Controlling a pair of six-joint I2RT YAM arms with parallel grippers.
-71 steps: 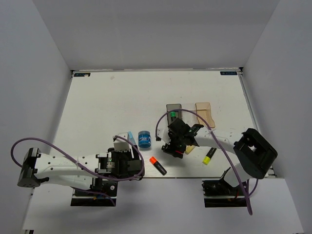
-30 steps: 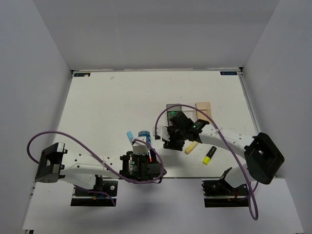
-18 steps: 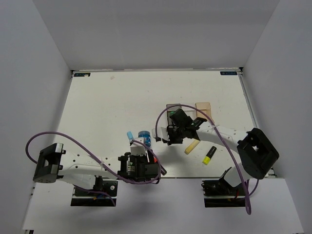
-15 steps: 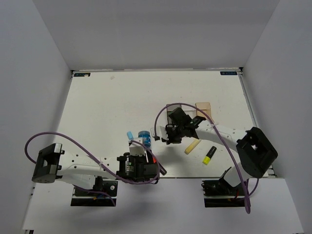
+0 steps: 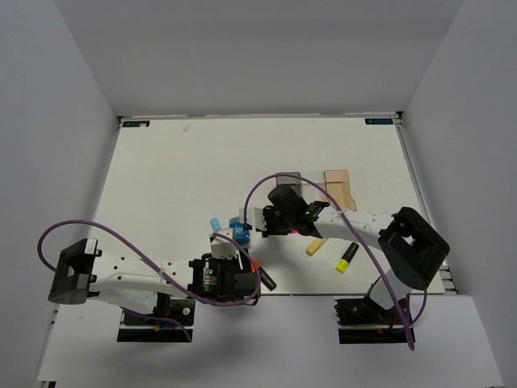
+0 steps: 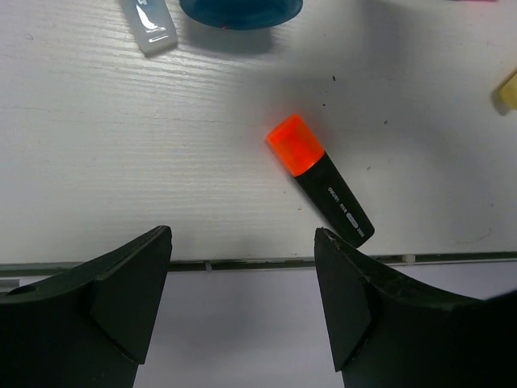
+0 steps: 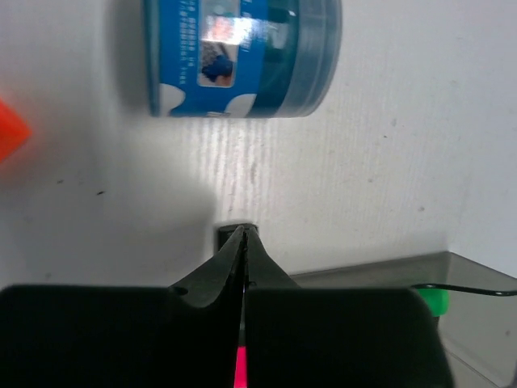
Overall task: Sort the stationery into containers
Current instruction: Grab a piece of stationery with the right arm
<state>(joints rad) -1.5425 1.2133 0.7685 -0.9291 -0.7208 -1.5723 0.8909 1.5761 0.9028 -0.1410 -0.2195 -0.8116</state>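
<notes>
Top external view: the white worktop (image 5: 186,178) carries everything, with the three joined bins toward its far right. They are the dark smoky grey bin (image 5: 287,178), the clear bin (image 5: 312,187) and the tan-orange bin (image 5: 338,186). The right arm reaches across the near ends of the grey and clear ones.

The left gripper (image 6: 242,242) is spread wide and holds nothing. It hovers at the near edge, just short of the orange highlighter (image 6: 319,179). The right gripper (image 7: 242,234) is pinched fully closed on nothing, its tip just near the blue roll (image 7: 242,56) and not touching it.

The roll stands left of the bins, unsorted. Only one item shows as sorted: a green cap (image 7: 437,301) inside the grey bin (seen in the right wrist view alone). The tan-orange bin looks empty, and the clear one is too hidden to judge.

The yellow highlighter (image 5: 347,259) lies near and right of the bins, the pale yellow stick (image 5: 315,246) just left of it, and the light blue stick (image 5: 216,224) beside the roll. All of these are loose on the worktop. I cannot place a pink highlighter. By my reckoning the sorting is at an early stage, with at least five pieces to go.
</notes>
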